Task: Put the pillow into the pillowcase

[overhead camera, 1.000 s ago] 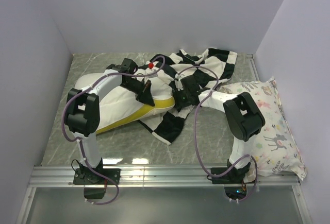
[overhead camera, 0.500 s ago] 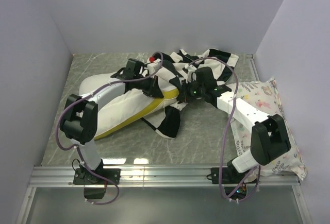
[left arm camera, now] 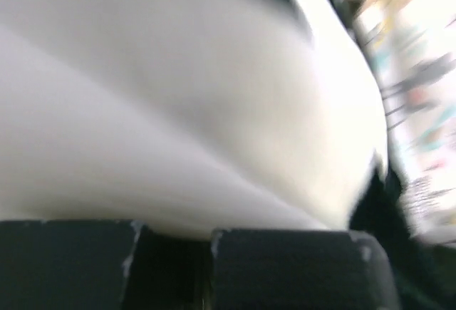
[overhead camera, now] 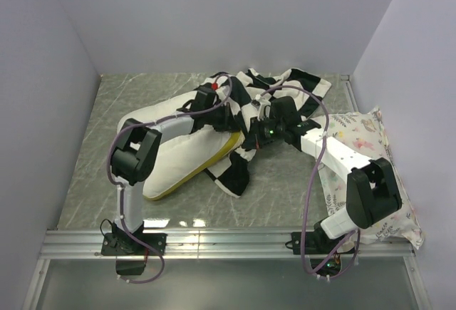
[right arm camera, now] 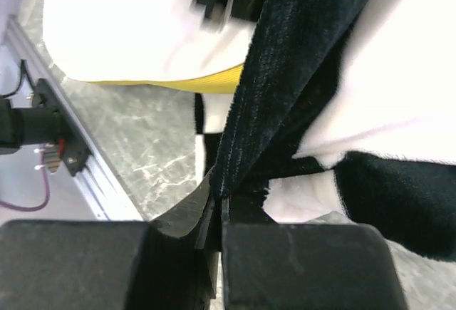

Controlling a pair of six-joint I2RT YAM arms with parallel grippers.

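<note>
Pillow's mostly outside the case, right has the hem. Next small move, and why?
Likely push the pillow with the left gripper a little toward the right gripper. The right one is shut on the pillowcase hem, holding the mouth up, and most of the pillow lies outside with only its yellow-banded end at the opening.

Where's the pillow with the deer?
In the top view, the deer pillow lies at the right edge of the table, beside the right arm, apart from the checkered pillowcase.

right claw [right arm camera: 217, 226] clamps the pillowcase [right arm camera: 303, 60] edge beside the pillow [right arm camera: 114, 25].
</note>
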